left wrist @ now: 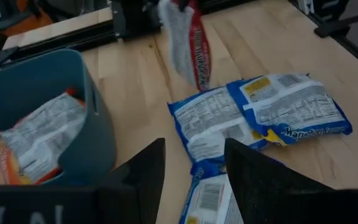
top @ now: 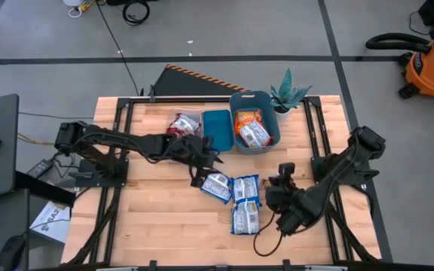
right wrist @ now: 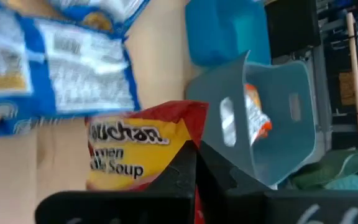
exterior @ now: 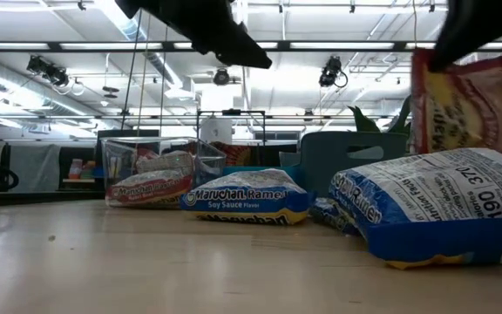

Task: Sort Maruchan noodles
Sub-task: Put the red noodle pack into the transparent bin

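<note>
While the left gripper (left wrist: 194,168) is being held apart above the blue packets (top: 236,197), a red-trimmed packet (right wrist: 143,152) is being clamped by the right gripper (right wrist: 194,168) just beside them; carrying it to the matching bin (top: 255,122) is being called for next.

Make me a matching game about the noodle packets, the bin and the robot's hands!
Things:
1. red packet
2. right gripper
3. grey-blue bin
4. left gripper

States:
A. open, holding nothing
B. lifted off the table, hanging
C. has orange packets inside
D. shut on a packet

Pairs: 1-B, 2-D, 3-C, 4-A
</note>
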`<state>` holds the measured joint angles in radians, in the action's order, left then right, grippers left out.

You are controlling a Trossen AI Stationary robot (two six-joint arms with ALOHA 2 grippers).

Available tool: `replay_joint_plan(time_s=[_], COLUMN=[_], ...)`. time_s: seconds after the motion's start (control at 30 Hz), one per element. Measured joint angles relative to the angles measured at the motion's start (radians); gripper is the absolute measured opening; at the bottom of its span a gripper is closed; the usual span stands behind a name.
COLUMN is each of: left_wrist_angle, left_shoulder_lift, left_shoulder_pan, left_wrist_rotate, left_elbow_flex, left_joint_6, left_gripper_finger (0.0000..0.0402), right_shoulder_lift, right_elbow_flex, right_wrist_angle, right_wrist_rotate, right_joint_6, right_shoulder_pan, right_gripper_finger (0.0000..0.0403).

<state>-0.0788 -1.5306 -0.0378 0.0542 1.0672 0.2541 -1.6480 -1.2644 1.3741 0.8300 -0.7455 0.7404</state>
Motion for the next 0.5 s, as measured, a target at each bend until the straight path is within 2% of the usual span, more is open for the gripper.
replay_joint_plan(time_s=[0.27,0.37,0.5], left_wrist_angle=[0.000,-0.095,-0.274], left_shoulder_lift=[-0.054,-0.033,0.056], left_shoulder_pan=[-0.030,-0.038,-0.061], left_wrist_rotate=[-0.037,-0.070,-0.195], left_elbow_flex=[-0.001,-0.001,0.028], left_joint_6=[-0.069,-0.109,-0.157], left_gripper_finger=[0.0171,0.0171,0.0171], right_shoulder_lift=[0.079,0.105,0.129], right_elbow_flex=[-0.001,-0.001,-0.001], right_wrist_angle=[-0.097,-0.192,-0.375], right_wrist_rotate=[0.060,0.064,-0.002], right_joint_6=[0.207,0.326,0.526], right_shoulder_pan=[-0.101,-0.147,-0.213], right_gripper_finger=[0.0007,0.0007,0.0007])
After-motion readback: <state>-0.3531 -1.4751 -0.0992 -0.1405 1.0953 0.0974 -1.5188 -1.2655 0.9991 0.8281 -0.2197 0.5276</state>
